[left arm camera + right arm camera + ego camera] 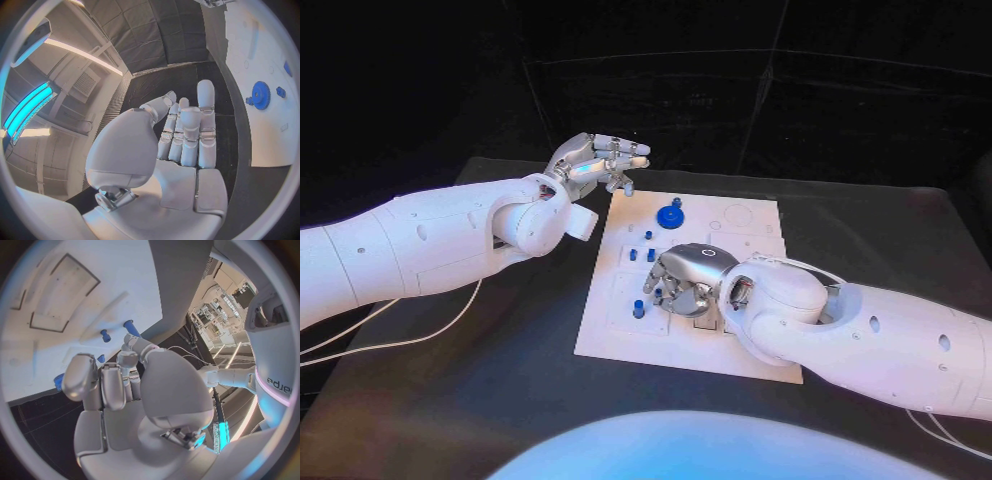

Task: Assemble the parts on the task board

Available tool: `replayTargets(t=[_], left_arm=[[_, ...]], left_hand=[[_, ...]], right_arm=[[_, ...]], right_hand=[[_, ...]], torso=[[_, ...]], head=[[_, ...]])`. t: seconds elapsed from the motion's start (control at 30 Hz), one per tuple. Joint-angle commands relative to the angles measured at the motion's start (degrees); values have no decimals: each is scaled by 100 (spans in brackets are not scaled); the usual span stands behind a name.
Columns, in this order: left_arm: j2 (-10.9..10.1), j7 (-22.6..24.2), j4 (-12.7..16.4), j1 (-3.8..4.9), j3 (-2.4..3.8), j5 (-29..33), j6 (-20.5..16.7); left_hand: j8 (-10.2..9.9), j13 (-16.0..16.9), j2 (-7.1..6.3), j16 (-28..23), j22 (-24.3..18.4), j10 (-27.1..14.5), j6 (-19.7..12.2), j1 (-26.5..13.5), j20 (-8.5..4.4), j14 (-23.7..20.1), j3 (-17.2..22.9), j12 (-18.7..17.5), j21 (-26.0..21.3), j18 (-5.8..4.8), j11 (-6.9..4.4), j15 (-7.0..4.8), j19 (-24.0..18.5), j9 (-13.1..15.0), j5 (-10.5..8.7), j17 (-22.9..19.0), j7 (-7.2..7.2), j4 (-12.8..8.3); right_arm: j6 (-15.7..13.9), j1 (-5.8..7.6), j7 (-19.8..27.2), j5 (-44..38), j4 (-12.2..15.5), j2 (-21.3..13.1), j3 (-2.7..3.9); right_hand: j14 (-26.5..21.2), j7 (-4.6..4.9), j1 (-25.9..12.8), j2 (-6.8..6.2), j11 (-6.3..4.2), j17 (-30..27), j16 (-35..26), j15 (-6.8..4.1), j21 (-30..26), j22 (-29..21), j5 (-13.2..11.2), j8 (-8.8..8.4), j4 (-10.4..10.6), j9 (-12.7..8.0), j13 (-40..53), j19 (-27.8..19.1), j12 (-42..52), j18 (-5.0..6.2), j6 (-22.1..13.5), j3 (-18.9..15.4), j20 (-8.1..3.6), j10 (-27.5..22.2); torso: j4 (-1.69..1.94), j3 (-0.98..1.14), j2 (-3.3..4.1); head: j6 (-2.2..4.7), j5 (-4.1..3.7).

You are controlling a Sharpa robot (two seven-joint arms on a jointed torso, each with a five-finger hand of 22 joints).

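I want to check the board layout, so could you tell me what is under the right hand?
The right hand hovers over the white task board, with small blue pegs at its fingers. Whatever lies directly beneath its palm is covered.

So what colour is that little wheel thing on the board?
Blue gear; the left wrist view shows it best.

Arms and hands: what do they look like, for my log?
Both arms are glossy white, rounded shells. The left hand and right hand are silver metal with segmented fingers. Thin white cables trail under the left arm, and another beside the right.
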Motion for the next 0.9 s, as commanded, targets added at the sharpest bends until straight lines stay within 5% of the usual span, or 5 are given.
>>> replayTargets(t=[0.03,0.43,0.7,0.8,0.9], left_arm=[[-2,11,-3,8,3,10,77],[-18,3,1,7,1,10,74],[-82,14,95,7,0,11,35],[-94,19,137,6,-2,11,30],[-95,21,155,5,-3,11,32]], left_hand=[[14,-4,39,-34,-8,-28,0,-14,15,-48,-32,31,-19,76,0,6,-41,-9,20,-7,28,4],[14,-4,39,-34,-8,-28,0,-14,15,-48,-32,31,-19,76,0,6,-41,-9,20,-7,28,4],[22,-3,39,-36,-21,-42,-4,-36,23,-55,-53,54,-38,75,8,14,-38,-5,15,-25,34,13],[22,-3,39,-36,-22,-42,-4,-37,23,-55,-54,55,-38,75,8,14,-38,-5,15,-25,34,14],[22,-3,39,-36,-22,-42,-4,-37,23,-55,-54,55,-38,75,8,14,-38,-5,15,-25,34,14]], right_arm=[[-490,8,-25,-58,92,-96,4],[-1296,186,-118,1186,688,-1191,26],[-1214,247,-703,1717,1068,-2187,24],[-1200,248,-969,1598,1136,-2485,20],[-1179,244,-1107,1450,1149,-2627,17]], right_hand=[[246,37,-39,-45,26,46,37,51,39,20,11,-14,-4,2,-44,1,-45,-47,-132,39,57,-49],[303,-106,-518,-270,-71,391,203,-2,207,318,96,318,365,101,874,108,660,-89,236,-371,46,428],[345,-208,-1228,-616,-137,755,369,-64,305,489,1032,590,991,139,1677,163,1274,-121,209,-1434,-13,732],[353,-234,-1057,-524,-142,845,405,-70,342,560,1000,836,1268,174,1791,182,1325,-129,108,-2138,-30,746],[356,-248,-935,-459,-145,877,416,-80,350,577,943,991,1454,199,1835,185,1335,-134,73,-2489,-27,757]], torso=[[-5,4,0],[-22,-6,-9],[-89,-29,-1],[-130,-35,7],[-151,-28,2]], head=[[15,-1],[136,-174],[366,-658],[398,-794],[390,-817]])
